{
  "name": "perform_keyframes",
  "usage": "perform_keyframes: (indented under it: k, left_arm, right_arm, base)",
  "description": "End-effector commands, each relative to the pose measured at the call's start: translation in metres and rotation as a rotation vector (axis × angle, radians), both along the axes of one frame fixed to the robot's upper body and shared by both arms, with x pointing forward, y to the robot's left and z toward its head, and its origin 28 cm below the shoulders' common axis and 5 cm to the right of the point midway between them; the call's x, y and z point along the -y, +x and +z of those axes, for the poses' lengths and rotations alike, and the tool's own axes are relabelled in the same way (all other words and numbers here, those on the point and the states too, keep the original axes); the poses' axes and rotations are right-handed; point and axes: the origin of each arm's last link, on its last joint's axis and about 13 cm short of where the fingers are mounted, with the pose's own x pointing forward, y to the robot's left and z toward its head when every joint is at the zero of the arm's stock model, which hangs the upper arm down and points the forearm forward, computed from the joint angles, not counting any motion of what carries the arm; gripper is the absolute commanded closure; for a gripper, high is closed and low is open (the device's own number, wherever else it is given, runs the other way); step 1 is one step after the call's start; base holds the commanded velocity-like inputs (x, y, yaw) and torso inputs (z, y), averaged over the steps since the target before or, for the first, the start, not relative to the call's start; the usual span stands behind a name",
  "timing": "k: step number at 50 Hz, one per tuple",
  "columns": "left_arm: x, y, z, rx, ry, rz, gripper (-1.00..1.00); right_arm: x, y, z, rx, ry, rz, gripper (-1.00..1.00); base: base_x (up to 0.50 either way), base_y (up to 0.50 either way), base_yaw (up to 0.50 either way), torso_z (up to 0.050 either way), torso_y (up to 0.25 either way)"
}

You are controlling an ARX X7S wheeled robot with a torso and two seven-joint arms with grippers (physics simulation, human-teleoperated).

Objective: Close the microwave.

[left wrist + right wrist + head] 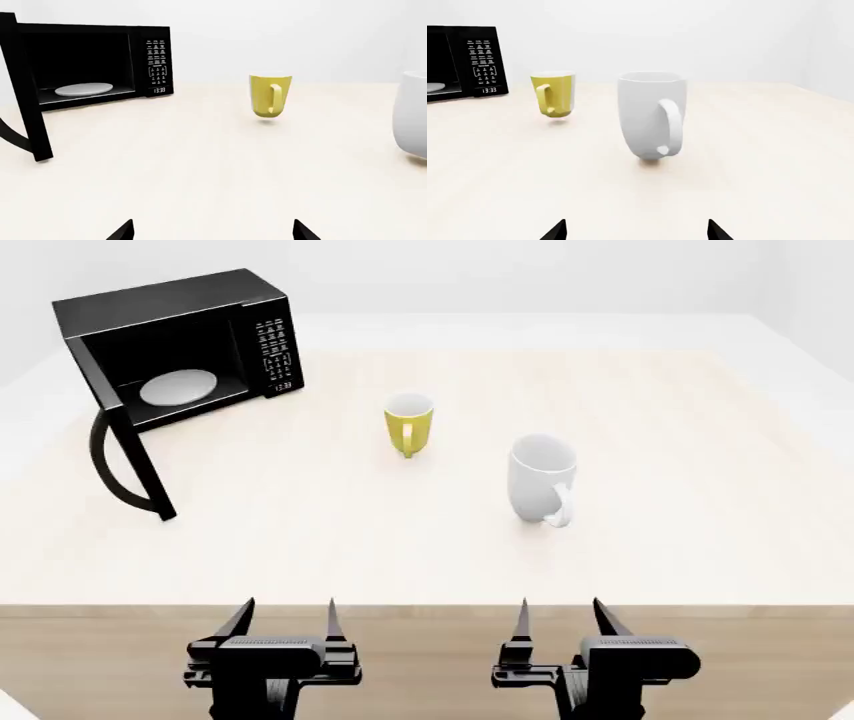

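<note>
Microwave [187,345], black and boxy, sits at the far left corner of the bench [441,540], turned slightly so its front faces toward the middle. Its door [127,455] hangs wide open, swung out toward the near edge on the left side, with the curved black handle [100,455] bowing outward from it. Inside the dark cavity a white round plate [178,388] lies flat. The keypad panel [274,355] with white markings occupies the right part of the front; in the left wrist view its display reads 13:33.

A yellow mug [408,423] stands upright near the middle of the bench, well apart from the microwave, its handle toward the near edge. A larger white mug [542,478] stands upright to its right and nearer the front edge, handle also toward the near edge.

Both arms hover below the bench's near edge. The left gripper [284,615] has its jaws spread apart and holds nothing; the right gripper [561,613] is likewise spread and empty. Each is well apart from the microwave and both mugs.
</note>
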Motion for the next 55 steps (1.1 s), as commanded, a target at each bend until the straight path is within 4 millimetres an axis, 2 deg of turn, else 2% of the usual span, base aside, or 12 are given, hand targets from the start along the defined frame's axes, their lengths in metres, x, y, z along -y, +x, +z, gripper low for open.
perform_keyframes:
  k: [1,21,45,46,51,52,55]
  left_arm:
    - [0.0,-0.001,0.0,0.001,-0.001,-0.002,-1.0]
    - [0.0,-0.004,0.005,-0.004,0.002,-0.012,-1.0]
    - [-0.007,-0.016,0.035,0.03,0.015,-0.013,-1.0]
    - [-0.008,-0.019,0.042,0.043,0.01,-0.017,-1.0]
    - [-0.009,-0.022,0.047,0.055,0.006,-0.021,-1.0]
    - [-0.012,-0.031,0.062,0.091,-0.002,-0.022,-1.0]
    - [-0.012,-0.033,0.064,0.095,0.004,-0.023,-1.0]
  right_arm:
    - [0.0,0.0,0.0,0.003,-0.001,0.0,-1.0]
    - [0.0,-0.001,0.007,0.016,-0.008,-0.015,-1.0]
    - [-0.006,-0.005,0.032,0.04,-0.003,-0.024,-1.0]
    - [-0.006,-0.007,0.038,0.048,-0.006,-0.023,-1.0]
    - [-0.006,-0.01,0.048,0.064,-0.013,-0.028,-1.0]
    - [-0.008,-0.018,0.068,0.109,-0.02,-0.026,-1.0]
    - [-0.008,-0.019,0.07,0.11,-0.022,-0.026,-1.0]
  base:
    - [0.0,0.0,0.0,0.0,0.0]
    - [0.0,0.0,0.0,0.0,0.0]
    - [0.0,0.0,0.0,0.0,0.0]
    - [0.0,0.0,0.0,0.0,0.0]
    - [0.0,0.0,0.0,0.0,0.0]
    - [0.0,0.0,0.0,0.0,0.0]
    - [0.0,0.0,0.0,0.0,0.0]
